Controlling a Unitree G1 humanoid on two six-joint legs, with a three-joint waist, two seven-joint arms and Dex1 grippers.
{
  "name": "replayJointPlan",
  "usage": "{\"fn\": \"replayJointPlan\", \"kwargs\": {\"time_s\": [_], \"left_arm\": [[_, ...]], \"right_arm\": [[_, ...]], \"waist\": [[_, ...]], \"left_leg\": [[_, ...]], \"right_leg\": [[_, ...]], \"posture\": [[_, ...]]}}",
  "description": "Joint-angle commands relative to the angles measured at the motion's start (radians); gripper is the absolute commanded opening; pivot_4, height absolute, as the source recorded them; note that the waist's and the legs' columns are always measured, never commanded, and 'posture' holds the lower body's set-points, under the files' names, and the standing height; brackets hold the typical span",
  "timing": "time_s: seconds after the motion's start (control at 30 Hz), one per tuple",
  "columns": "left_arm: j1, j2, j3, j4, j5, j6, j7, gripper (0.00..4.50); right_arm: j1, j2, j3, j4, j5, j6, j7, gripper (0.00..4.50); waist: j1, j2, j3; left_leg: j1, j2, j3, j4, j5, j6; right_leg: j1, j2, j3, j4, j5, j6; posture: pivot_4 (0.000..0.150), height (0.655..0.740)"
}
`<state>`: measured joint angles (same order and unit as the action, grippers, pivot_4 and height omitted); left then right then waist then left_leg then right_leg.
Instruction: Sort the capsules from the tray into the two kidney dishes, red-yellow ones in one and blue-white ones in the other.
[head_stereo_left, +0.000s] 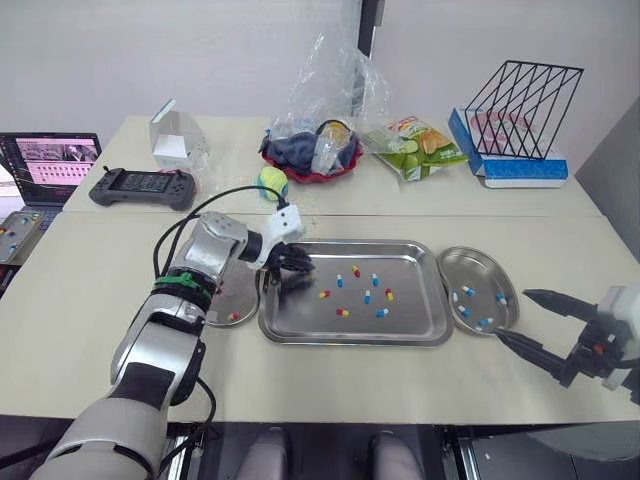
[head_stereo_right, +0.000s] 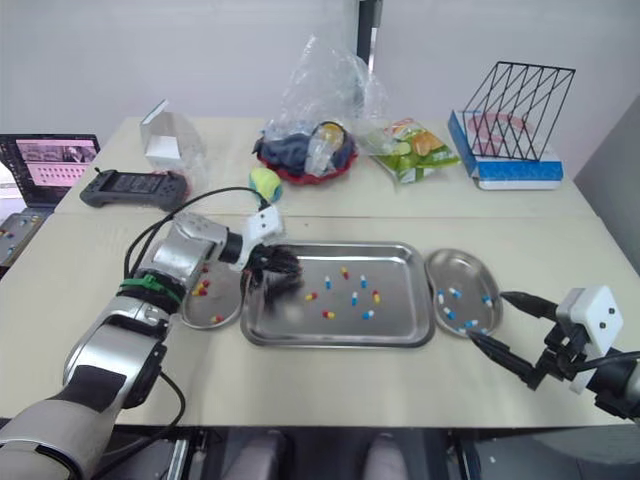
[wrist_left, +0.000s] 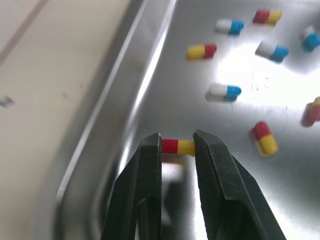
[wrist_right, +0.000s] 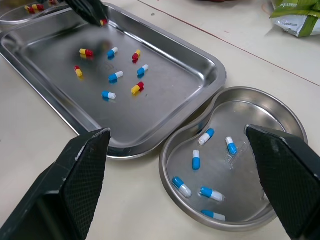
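Red-yellow capsule (wrist_left: 172, 146) is pinched in your left gripper (wrist_left: 177, 140): lift slowly, hold tight, drop it in the left dish (head_stereo_right: 228, 298). Your right gripper (head_stereo_right: 487, 316) is spread wide.

The left end effector (wrist_left: 177, 144) grips a red-yellow capsule (wrist_left: 178, 146) between its 2 black fingers (wrist_left: 146, 185), just inside the rim of the steel tray (wrist_left: 131, 95), other capsules (wrist_left: 225, 91) scattered beyond.

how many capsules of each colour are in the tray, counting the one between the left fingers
red-yellow capsules: 5, including the held capsule between the left fingers
blue-white capsules: 4
total: 9
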<state>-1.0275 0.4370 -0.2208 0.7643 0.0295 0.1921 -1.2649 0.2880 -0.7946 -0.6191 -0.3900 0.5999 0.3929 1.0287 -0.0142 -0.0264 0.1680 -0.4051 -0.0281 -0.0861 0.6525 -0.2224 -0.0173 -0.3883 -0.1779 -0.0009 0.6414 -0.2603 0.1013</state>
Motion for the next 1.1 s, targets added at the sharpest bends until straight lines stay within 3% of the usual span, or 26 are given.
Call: {"fn": "replayJointPlan", "kwargs": {"time_s": [0.03,0.2,0.37,0.5,0.77,1.1], "left_arm": [[-0.038,0.067,0.072,-0.12,-0.059,0.078,-0.012,0.58],[0.023,0.23,0.129,-0.197,-0.087,0.132,-0.046,0.58],[0.073,0.291,0.151,-0.22,-0.121,0.125,-0.074,0.58],[0.23,0.419,0.202,-0.155,-0.107,0.038,-0.045,0.58],[0.341,0.421,0.223,-0.222,-0.141,0.052,-0.037,0.58],[0.339,0.403,0.227,-0.272,-0.185,0.077,-0.042,0.58]], "right_arm": [[-0.014,-0.009,-0.005,-0.006,0.01,-0.021,0.004,4.5],[-0.042,-0.016,0.021,0.004,0.019,-0.017,0.018,4.5],[-0.058,-0.018,0.031,0.014,0.018,-0.017,0.025,4.5],[-0.136,-0.038,0.086,0.042,0.021,-0.009,0.036,4.5],[-0.158,-0.05,0.1,0.039,0.021,-0.008,0.038,4.5],[-0.144,-0.05,0.093,0.037,0.021,-0.013,0.04,4.5]], "waist": [[-0.001,0.0,0.0],[-0.009,0.001,0.0],[-0.001,0.001,0.0],[-0.012,0.001,0.0],[0.005,0.0,0.0],[-0.001,0.0,0.0]], "left_leg": [[0.0,0.0,0.0,0.0,0.0,0.0],[0.001,0.0,0.0,0.0,0.0,0.0],[0.001,0.0,0.0,-0.001,0.0,0.0],[-0.001,0.0,-0.001,0.004,-0.001,0.001],[-0.003,-0.001,-0.003,0.006,-0.002,0.003],[-0.002,-0.001,-0.003,0.006,-0.002,0.003]], "right_leg": [[0.0,0.0,0.0,0.0,0.0,0.0],[0.0,0.0,0.0,0.0,0.0,0.0],[0.0,0.0,0.0,0.001,0.0,0.0],[0.0,0.0,0.001,0.001,0.0,0.0],[0.001,0.0,-0.001,0.002,0.0,0.0],[0.0,0.0,-0.001,0.004,0.0,0.001]], "posture": [[0.15,0.7346],[0.15,0.7346],[0.15,0.7346],[0.15,0.7346],[0.15,0.7346],[0.15,0.7346]]}}
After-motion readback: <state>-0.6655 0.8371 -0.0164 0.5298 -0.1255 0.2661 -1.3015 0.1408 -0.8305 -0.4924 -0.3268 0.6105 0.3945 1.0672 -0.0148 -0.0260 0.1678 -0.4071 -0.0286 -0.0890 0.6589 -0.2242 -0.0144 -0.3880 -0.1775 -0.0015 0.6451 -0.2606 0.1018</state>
